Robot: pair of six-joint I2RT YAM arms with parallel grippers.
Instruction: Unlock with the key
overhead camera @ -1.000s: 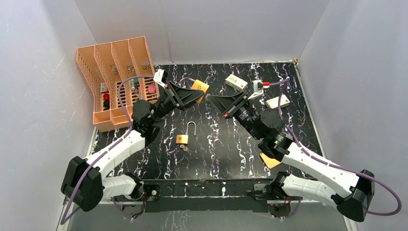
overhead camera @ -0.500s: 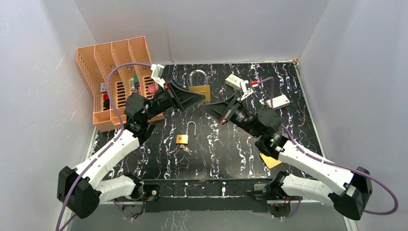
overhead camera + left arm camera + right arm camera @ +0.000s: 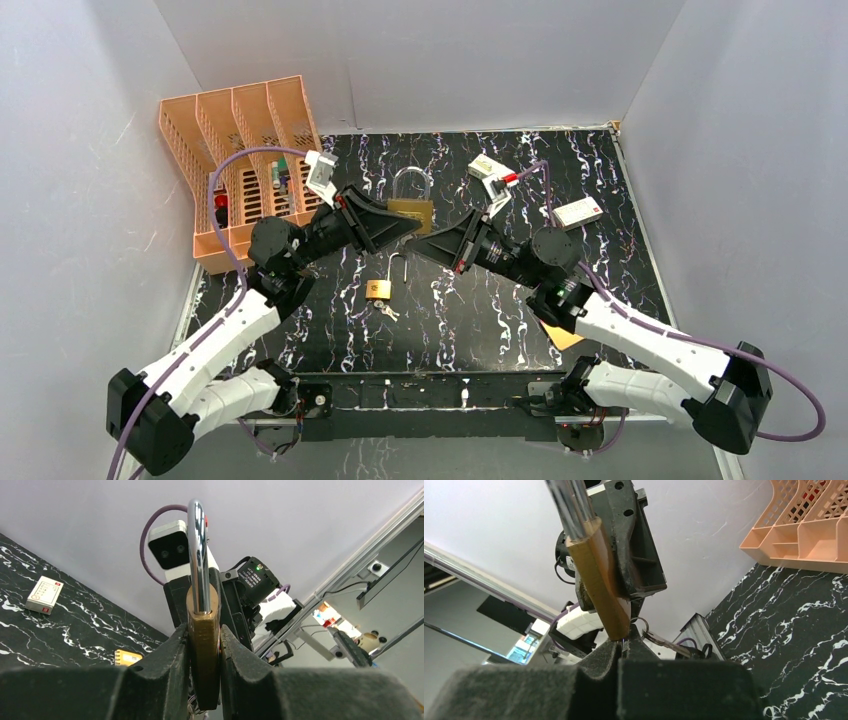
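My left gripper (image 3: 404, 222) is shut on a brass padlock (image 3: 412, 211) and holds it above the table with its steel shackle (image 3: 411, 184) up. In the left wrist view the padlock body (image 3: 204, 650) is clamped between the fingers (image 3: 170, 655). My right gripper (image 3: 419, 248) is shut right under the padlock's bottom. In the right wrist view its fingertips (image 3: 624, 641) pinch the small silver key against the underside of the padlock (image 3: 599, 575). The key's blade is hidden. The key ring (image 3: 640, 625) and a spare key (image 3: 666, 643) hang beside the tips.
A second brass padlock (image 3: 378, 289) with an open shackle lies on the black marbled table (image 3: 470, 310), with small keys (image 3: 386, 311) beside it. An orange organizer (image 3: 240, 150) stands at the back left. White boxes (image 3: 486, 166) (image 3: 577, 212) and a yellow card (image 3: 562, 335) lie on the right.
The left gripper has turned the padlock upright and brought it nearer. The right gripper has moved left and closed in under the padlock's bottom.
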